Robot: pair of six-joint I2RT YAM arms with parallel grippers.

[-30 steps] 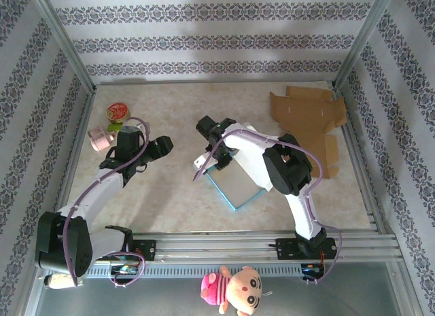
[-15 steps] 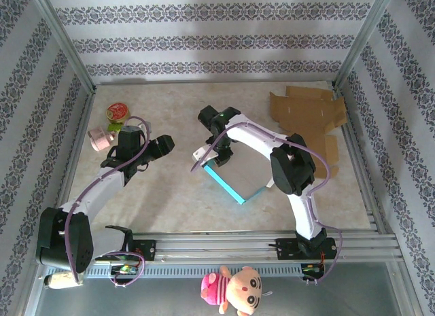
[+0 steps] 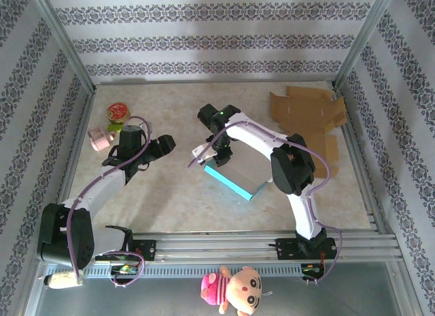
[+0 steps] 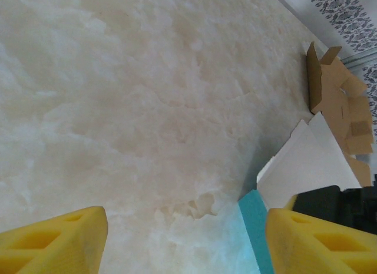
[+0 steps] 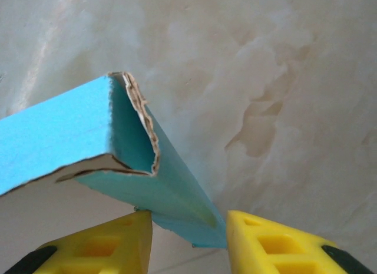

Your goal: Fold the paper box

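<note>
The paper box [image 3: 234,182] is a teal carton with a white flap [image 3: 202,153], standing tilted on the table's middle. My right gripper [image 3: 221,156] reaches down onto its upper left end. In the right wrist view a teal wall [image 5: 177,191] with a torn, folded corner runs slantwise between the yellow fingers [image 5: 265,241], touching both, so the right gripper [image 5: 189,238] is shut on it. My left gripper [image 3: 163,146] hovers left of the box, open and empty. The left gripper [image 4: 185,244] looks over bare table, with the teal edge [image 4: 253,221] and white flap [image 4: 306,162] at its right.
Flat brown cardboard [image 3: 309,115] lies at the back right corner. A round tin [image 3: 117,112] and a pink roll [image 3: 98,138] sit at the left, behind the left arm. Metal rails [image 3: 272,238] border the near edge, with a plush toy [image 3: 234,289] beyond them.
The box has been tipped up more steeply, hiding its grey inner face, and its left end has been lifted. The right jaws have widened slightly. The left arm has barely moved.
</note>
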